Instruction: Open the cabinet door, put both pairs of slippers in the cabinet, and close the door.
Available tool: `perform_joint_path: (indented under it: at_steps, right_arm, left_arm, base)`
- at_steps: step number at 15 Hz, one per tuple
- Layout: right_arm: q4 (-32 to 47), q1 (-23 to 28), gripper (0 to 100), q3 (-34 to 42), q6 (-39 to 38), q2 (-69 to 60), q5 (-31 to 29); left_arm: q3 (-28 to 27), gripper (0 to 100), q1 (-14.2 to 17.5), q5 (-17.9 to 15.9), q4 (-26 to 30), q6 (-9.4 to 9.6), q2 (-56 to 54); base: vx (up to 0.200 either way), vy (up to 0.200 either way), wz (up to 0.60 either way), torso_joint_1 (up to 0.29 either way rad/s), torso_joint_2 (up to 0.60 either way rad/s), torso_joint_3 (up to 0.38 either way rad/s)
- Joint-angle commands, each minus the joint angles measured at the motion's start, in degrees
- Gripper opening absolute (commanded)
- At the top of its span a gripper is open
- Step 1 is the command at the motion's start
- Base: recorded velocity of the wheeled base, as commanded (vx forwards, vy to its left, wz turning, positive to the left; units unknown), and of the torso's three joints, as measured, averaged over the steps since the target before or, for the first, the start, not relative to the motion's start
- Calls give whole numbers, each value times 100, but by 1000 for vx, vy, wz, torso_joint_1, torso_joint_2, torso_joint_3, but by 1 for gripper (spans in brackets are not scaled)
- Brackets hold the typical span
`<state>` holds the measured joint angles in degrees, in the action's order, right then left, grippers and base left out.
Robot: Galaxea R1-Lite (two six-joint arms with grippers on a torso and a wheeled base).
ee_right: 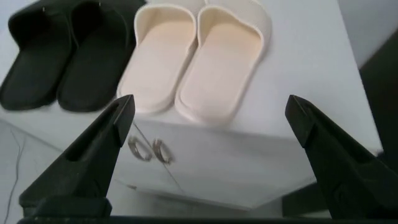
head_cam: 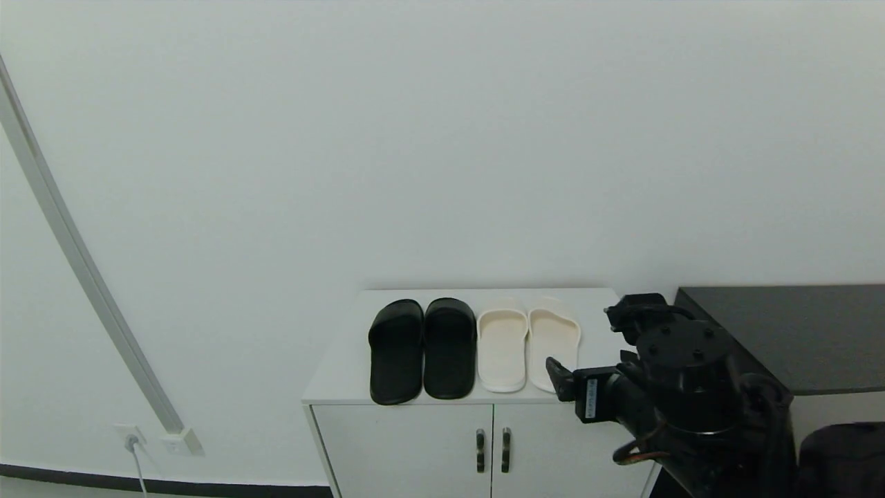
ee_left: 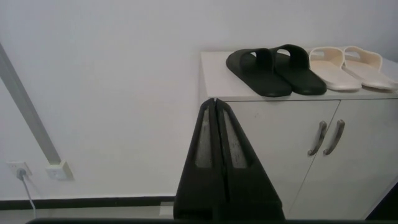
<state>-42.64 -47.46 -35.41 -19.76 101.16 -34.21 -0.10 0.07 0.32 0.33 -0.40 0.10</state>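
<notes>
Item: white cabinet (head_cam: 339,377), two doors (head_cam: 408,449), both shut, with a pair of dark vertical bar handles (head_cam: 480,449) flanking the centre seam, at 6 o'clock from the footwear in the head view. The doors are judged to be light hinged panels. The rigid handles are the place to take hold, pinched from the front and drawn outward. Item: black slippers (head_cam: 422,349), one pair, side by side on the cabinet top, toes to the wall, heels near the front edge. Item: cream slippers (head_cam: 529,346), one pair, just beside the black pair at its 3 o'clock. Both pairs look like moulded foam or rubber and are judged light, bendy, slightly grippy and not fragile. The broad band over the instep or the sole's edge at the heel is the likely hold, and a pinch across the two adjoining inner edges might lift a pair together. Right end effector (ee_right: 209,104): fingers spread wide, empty, at the cream pair's 4 o'clock, off the cabinet's front edge. Left end effector (ee_left: 215,109): fingers pressed together, empty, well apart from the cabinet toward its 8 o'clock, facing its side and doors.
</notes>
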Motion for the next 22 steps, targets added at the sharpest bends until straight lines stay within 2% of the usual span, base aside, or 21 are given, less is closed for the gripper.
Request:
perform_joint_path:
  at_steps: [1,4,10,14,22]
  right_arm:
    - [19,88,100,-642,-10,695,-7]
    - [81,290,100,-1512,-1,1354,-7]
    - [573,633,100,-2673,-1,2242,2]
    - [872,659,100,-3200,-37,2628,-7]
    - [986,843,100,-3921,-1,3332,-148]
  left_arm:
    - [1,0,1,3,2,-4,-1]
    - [1,0,1,3,2,-4,-1]
    - [1,0,1,3,-7,-4,-1]
    - [1,0,1,3,-7,-4,-1]
    - [1,0,1,3,2,-30,-1]
  base:
    - [0,0,0,0,0,0]
    - [0,0,0,0,0,0]
    - [0,0,0,0,0,0]
    - [0,0,0,0,0,0]
    - [0,0,0,0,0,0]
